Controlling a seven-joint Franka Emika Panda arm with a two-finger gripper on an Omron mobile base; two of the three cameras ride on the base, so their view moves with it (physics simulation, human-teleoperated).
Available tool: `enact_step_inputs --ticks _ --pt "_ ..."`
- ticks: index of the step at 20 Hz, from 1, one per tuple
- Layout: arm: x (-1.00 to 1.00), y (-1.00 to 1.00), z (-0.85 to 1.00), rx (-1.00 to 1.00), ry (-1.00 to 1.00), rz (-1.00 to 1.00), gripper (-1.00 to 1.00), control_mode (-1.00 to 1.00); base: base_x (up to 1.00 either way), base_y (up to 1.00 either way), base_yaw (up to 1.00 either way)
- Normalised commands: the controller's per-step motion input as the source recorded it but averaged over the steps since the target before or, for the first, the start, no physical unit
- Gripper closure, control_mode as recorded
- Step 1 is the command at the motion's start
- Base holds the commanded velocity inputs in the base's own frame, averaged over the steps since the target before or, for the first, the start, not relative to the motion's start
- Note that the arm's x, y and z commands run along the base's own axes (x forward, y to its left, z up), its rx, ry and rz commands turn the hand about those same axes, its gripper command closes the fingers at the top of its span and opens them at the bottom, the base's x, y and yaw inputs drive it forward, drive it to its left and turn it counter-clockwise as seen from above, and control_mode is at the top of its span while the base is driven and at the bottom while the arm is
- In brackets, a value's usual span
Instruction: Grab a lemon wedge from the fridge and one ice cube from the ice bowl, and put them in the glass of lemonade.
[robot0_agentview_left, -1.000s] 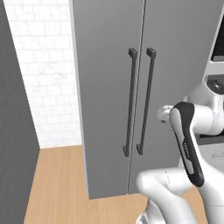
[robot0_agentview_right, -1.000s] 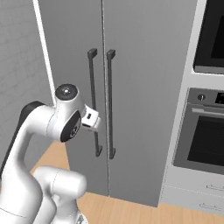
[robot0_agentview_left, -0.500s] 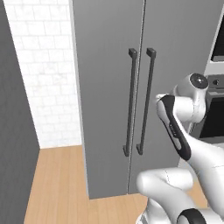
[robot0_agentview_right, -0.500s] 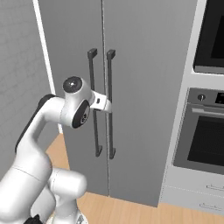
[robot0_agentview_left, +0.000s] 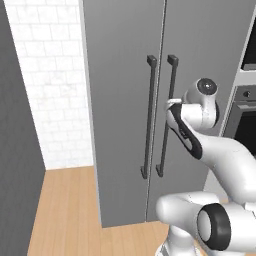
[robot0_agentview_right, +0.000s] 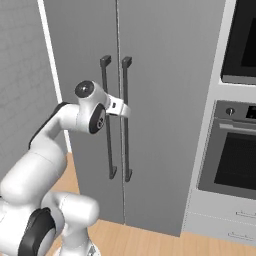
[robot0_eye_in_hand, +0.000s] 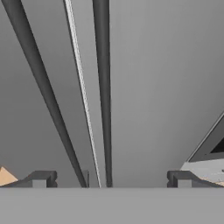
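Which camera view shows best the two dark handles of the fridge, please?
The right base view: both handles of the fridge appear there nearly whole, top to bottom, with the arm crossing them only partly. The left base view shows them too, the right one partly behind the arm. The hand view shows only sections, close up, slanted.

Matte grey fridge (robot0_agentview_left: 120, 75) with dark bar handles (robot0_agentview_left: 148, 117), beside white brick-patterned wall (robot0_agentview_left: 50, 85).

The arm (robot0_agentview_left: 200, 130) is now swung up and in toward the fridge (robot0_agentview_left: 125, 60), its hand higher than a second ago and right by the right-hand door handle (robot0_agentview_left: 167, 115). A second ago it hung lower, farther right of the handles.
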Motion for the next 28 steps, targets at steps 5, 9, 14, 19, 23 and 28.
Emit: enact_step_inputs --ticks 5,9,14,19,23,28 --pt "0.5 -0.04 0.02 0.0 -0.13 0.0 -1.0 -1.0 0.0 0.0 0.0" --pt "0.56 -0.19 0.04 0.01 -0.07 0.0 -1.0 -1.0 0.0 0.0 0.0" --pt "0.72 -0.25 0.01 0.02 0.0 0.0 -1.0 -1.0 0.0 0.0 0.0" --pt "0.86 -0.03 -0.03 0.0 0.0 0.0 -1.0 -1.0 0.0 0.0 0.0" --pt "0.87 0.0 -0.24 -0.01 -0.04 0.0 -1.0 -1.0 0.0 0.0 0.0" --pt "0.73 -0.16 -0.31 0.0 -0.06 0.0 -1.0 -1.0 0.0 0.0 0.0"
